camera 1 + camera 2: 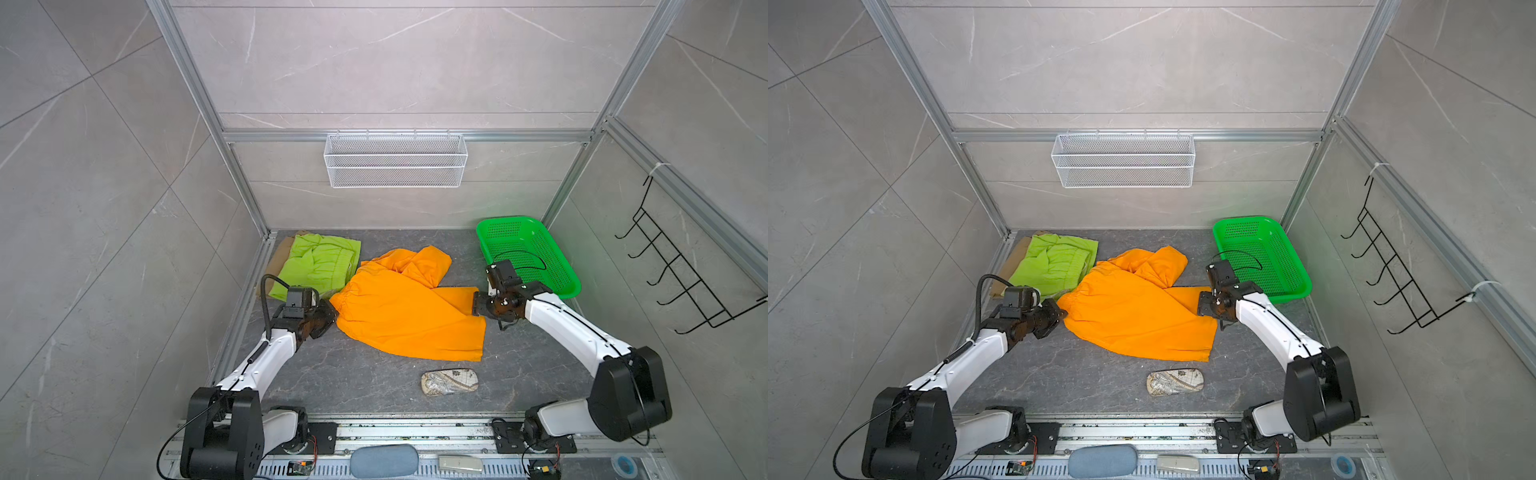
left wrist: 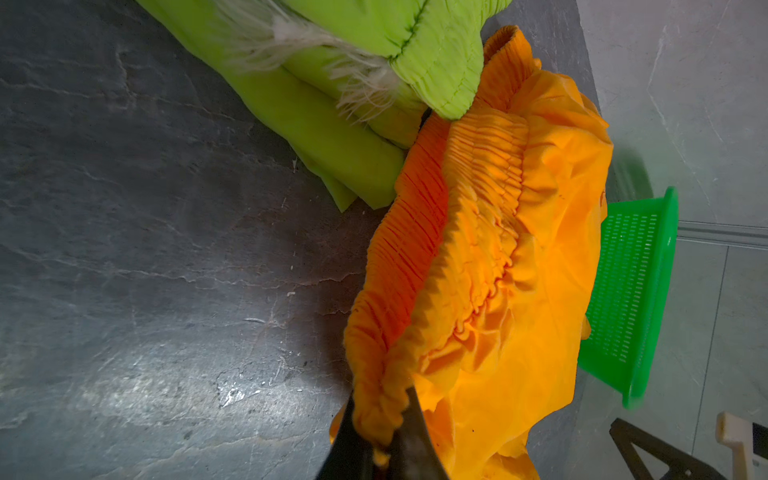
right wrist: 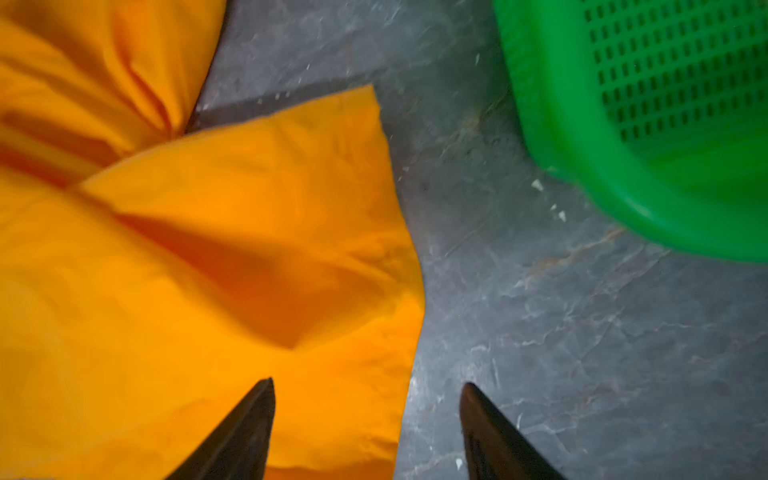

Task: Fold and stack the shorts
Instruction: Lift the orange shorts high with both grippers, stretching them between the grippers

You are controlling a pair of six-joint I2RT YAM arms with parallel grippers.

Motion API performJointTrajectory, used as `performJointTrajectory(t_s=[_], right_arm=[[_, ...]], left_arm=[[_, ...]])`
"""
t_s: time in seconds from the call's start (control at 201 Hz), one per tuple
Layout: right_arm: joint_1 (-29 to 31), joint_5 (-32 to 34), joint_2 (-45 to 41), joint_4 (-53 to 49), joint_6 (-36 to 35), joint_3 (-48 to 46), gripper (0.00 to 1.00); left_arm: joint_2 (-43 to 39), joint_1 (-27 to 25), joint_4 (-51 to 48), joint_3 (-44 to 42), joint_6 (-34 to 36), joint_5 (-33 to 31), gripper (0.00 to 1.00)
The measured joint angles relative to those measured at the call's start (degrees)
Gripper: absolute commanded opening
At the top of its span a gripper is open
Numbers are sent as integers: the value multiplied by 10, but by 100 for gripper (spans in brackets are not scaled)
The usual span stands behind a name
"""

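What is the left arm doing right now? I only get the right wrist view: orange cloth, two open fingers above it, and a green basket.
Observer: The left gripper is shut on the orange shorts, pinching the gathered waistband at its near end.
Operator: Where are the other pairs? I see no other cloth.
Observer: The lime green shorts lie folded in the far left corner, on top of the tan shorts, of which only an edge shows.
Operator: Anything else lying near the front?
Observer: A small patterned pouch lies in front of the orange shorts, apart from them.
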Motion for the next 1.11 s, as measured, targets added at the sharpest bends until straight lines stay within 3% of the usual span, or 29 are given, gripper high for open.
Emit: performJointTrajectory(t_s=[0.209, 0.413, 0.523, 0.603, 0.742, 0.777, 0.922, 1.111], right_arm=[[26, -55, -69, -4, 38, -100, 68], [35, -93, -76, 12, 72, -176, 65], [35, -121, -73, 44, 95, -210, 59], [35, -135, -56, 72, 107, -223, 47], [36, -143, -21, 113, 122, -216, 6], [36, -143, -10, 118, 122, -209, 0], [33, -136, 10, 92, 115, -128, 0], [-35, -127, 48, 14, 66, 172, 0]], left_arm=[[1, 0, 14, -16, -2, 0, 0], [5, 0, 23, -23, -4, 0, 0], [5, 0, 25, -24, -5, 0, 0], [5, 0, 27, -25, -6, 0, 0], [8, 0, 32, -25, -9, 0, 0], [9, 0, 33, -25, -9, 0, 0], [10, 0, 24, -17, -10, 0, 0], [33, 13, -35, 116, -4, 7, 0]])
